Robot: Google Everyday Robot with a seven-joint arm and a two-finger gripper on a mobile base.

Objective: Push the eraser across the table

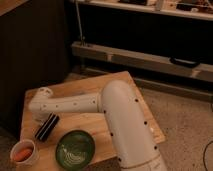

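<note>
Camera view shows the white arm lying across the table w/ its end at the L side. The gripper is under that end, so it's hidden from here. Its claw is pressed together, w/ nothing in it that I can see. The eraser lies flat & slanted on the wood near the front L corner, just beside the arm's end. It may be touching the arm, can't tell. A green bowl is just R of it, & a white cup w/ something orange inside is near its low end.

To push well, I think:
- Stay low, almost on the wood, so the claw won't ride over the block.
- Press the long side at its middle, not an end, or it'll spin.
- Go slow & straight.
- Steer away from bowl & cup, b/c a bump could tip them.
- The L edge looks close, so pushing that way could drop it off.
</note>
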